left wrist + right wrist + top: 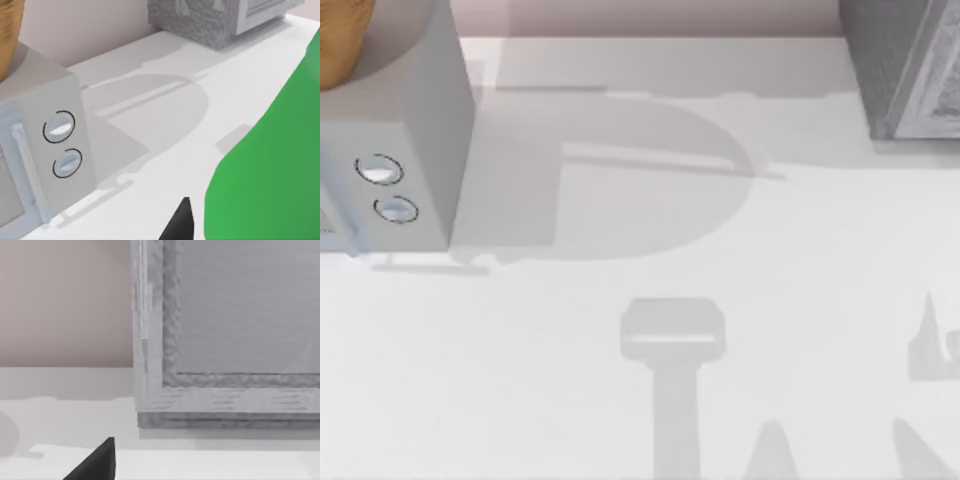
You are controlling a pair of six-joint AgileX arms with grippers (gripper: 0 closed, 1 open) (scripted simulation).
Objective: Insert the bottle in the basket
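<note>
The fingers (182, 220) of the left gripper look closed on the bottle (265, 160). One dark tip shows in the left wrist view, hard against the green body, so I take it as a hold rather than see the clamp itself. Judging from that view, the bottle hangs above the worktop (570, 400), to the right of and nearer than the white appliance (410, 120) at the far left, whose two round knobs (380, 170) face the open worktop. The basket (340, 40), brown and woven, sits on top of that appliance at the far left corner, well apart from the bottle and higher than the worktop. The chief risk is height: carried across too low, the bottle could strike the appliance's upper edge or the basket's rim and push the basket toward the wall, or be knocked askew in the grip. A smooth, rounded plastic body may also slide or swivel between the fingers if the arm swings quickly, and released off-centre it could catch the rim and fall outside. The right gripper (97, 465) sits idle, facing the grey box (910, 70) at the far right. The bottle looks bright green, glossy and evenly curved; its cap and label cannot be made out here.
</note>
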